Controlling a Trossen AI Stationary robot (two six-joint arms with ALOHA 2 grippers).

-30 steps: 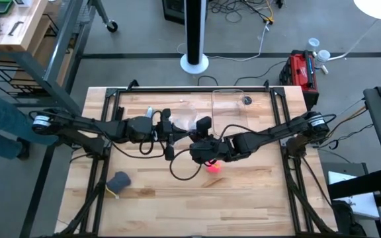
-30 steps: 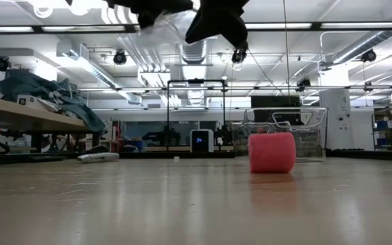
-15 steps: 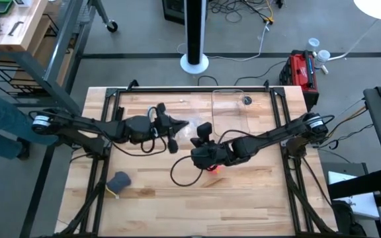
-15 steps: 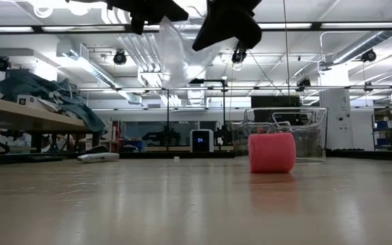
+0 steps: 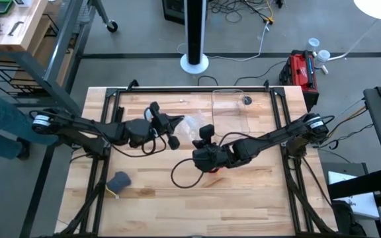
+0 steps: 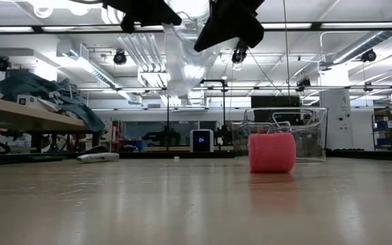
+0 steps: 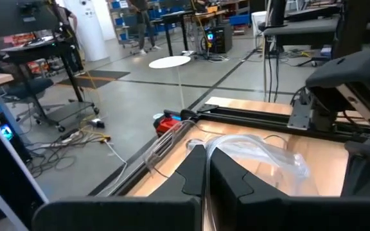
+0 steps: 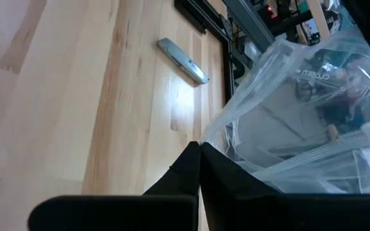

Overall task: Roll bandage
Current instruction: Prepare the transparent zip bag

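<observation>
Surface: a pale wooden slatted table (image 5: 151, 178) framed by black rails is seen from above; in the low view its top runs level and bare up to the bandage.
Room: a grey concrete floor with cables, a white-based black pole (image 5: 194, 33) and a red toolbox (image 5: 302, 68) lies beyond the far edge of the table; ceiling lights and benches are seen in the low view.
Bandage: a compact bright pink-red fabric roll (image 6: 272, 152) stands on the table, mostly hidden under the right gripper in the high view, where only a pink sliver (image 5: 214, 168) shows.
Plastic bag: a clear crinkled plastic bag (image 6: 181, 58) is held up above the table, between the two grippers.
Left gripper (image 5: 170, 125): pressed together on an edge of the bag, just left of the bag, well above the table.
Right gripper (image 8: 200, 168): fingers pinched on the bag's other edge, above and to the left of the bandage.
Clear box: a transparent plastic container (image 5: 229, 106) sits just behind the bandage, toward the far edge.
Grey lump: a dark grey-blue lump (image 5: 118, 180) lies well to the left of the bandage, near the front.
Grey bar: a small flat grey metal piece (image 8: 182, 61) lies on the table, apart from the bag.
</observation>
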